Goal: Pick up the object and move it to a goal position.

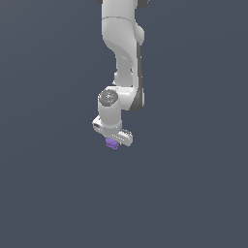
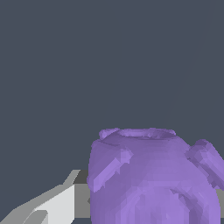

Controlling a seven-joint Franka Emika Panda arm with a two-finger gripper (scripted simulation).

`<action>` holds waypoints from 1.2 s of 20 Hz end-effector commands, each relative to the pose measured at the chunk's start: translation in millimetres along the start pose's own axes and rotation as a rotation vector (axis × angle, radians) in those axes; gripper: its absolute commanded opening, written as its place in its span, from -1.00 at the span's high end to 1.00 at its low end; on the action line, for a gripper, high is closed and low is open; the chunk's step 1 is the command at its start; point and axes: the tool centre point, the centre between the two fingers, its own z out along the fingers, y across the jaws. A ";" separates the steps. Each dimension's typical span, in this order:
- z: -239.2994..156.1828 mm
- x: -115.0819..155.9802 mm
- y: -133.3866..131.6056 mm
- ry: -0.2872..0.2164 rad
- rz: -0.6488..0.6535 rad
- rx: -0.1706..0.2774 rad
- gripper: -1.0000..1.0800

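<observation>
The object (image 1: 112,144) is a small purple knobbly lump directly beneath the white arm's hand, near the middle of the exterior view. My gripper (image 1: 113,141) points downward, and the lump sits between its fingers, narrower than the hand above it. In the wrist view the object (image 2: 153,175) fills the lower right, very close to the camera. One white and grey finger (image 2: 57,205) presses against its side, and a grey sliver of the other finger shows at the picture's edge. The gripper is shut on the lump. The lump's underside is hidden.
A plain dark grey-blue surface (image 1: 193,193) spreads around the arm on every side in both views. The white arm links (image 1: 123,43) rise from the hand toward the top of the exterior view. No goal marker shows.
</observation>
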 end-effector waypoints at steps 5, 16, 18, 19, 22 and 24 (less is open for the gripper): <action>-1.7 0.8 -1.1 0.005 0.003 0.000 1.00; -37.0 14.1 -22.4 0.094 0.069 0.009 1.00; -47.6 17.7 -28.4 0.120 0.088 0.012 1.00; -53.3 19.6 -31.6 0.134 0.098 0.013 1.00; -71.9 25.2 -41.6 0.180 0.131 0.017 1.00; -84.6 28.8 -48.1 0.210 0.154 0.019 1.00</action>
